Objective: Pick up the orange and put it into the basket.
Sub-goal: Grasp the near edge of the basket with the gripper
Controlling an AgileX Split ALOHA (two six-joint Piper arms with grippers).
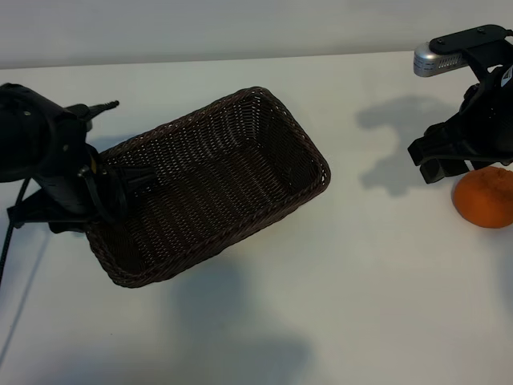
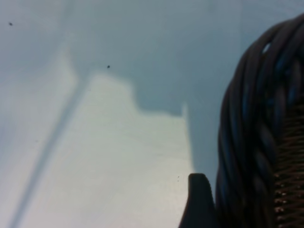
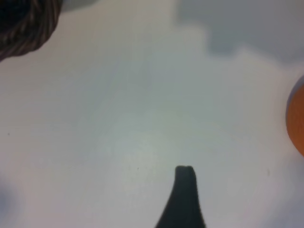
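the orange point(image 1: 486, 197) sits on the white bench point(image 1: 361, 281) at the right edge of the exterior frame, partly cut off. just above it the right gripper point(image 1: 449, 156), fingers spread, holds nothing. the left gripper point(image 1: 120, 183), fingers spread too, blurs against the basket point(image 1: 264, 120) rim at left; only its wrist view shows the braid close.

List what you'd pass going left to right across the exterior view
Left claw at the basket's left end → basket → right claw → orange at the right edge.
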